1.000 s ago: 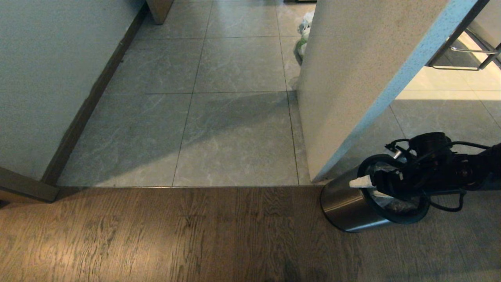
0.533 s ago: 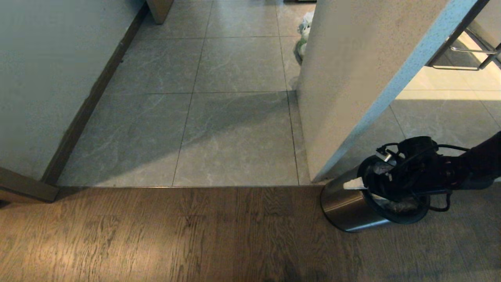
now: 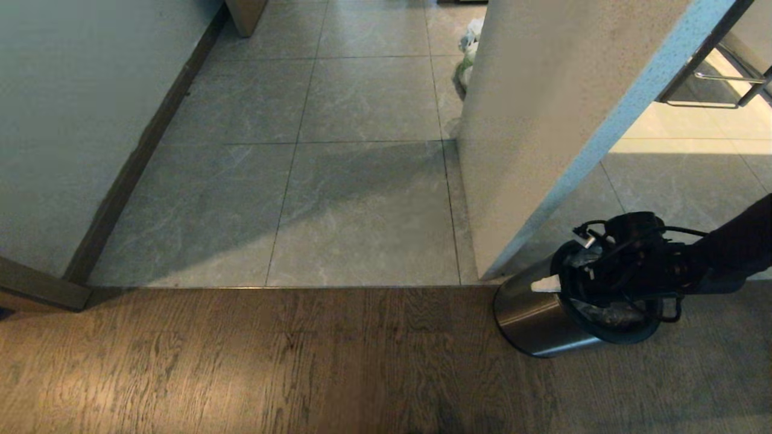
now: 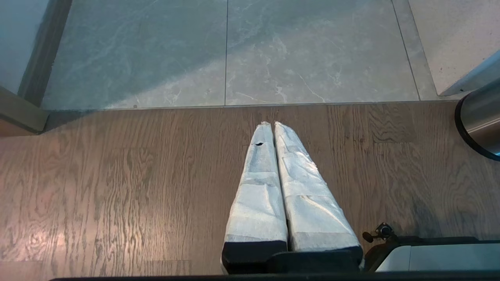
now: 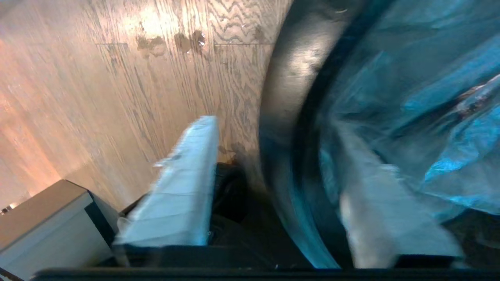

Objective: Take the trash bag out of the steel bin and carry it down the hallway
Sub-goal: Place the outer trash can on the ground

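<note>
From my remote station, the largest thing in the head view was the hallway (image 3: 362, 181) of glossy grey marble-look tiles, meeting a brown wood-grain plank floor (image 3: 241, 361) in the foreground. A pale speckled wall corner (image 3: 543, 120) stood to the right of the tiles. At its foot, on the planks, sat the small round brushed-steel bin (image 3: 531, 319) with a black plastic ring. The thin, clear, crinkled trash bag (image 5: 410, 97) was still seated inside the bin, lining its inner wall. I noted the right gripper (image 5: 273, 156) at the bin's near-left rim, straddling it: one white-wrapped finger (image 5: 183, 187) outside the steel wall, the other inside against the plastic liner. The jaws stood partly apart with rim and liner between them; I could not tell whether they were actually pinching the bag. The left gripper (image 4: 273, 127) hung over the plank floor, well clear of the bin, its two white-wrapped fingers pressed together with nothing between them.
</note>
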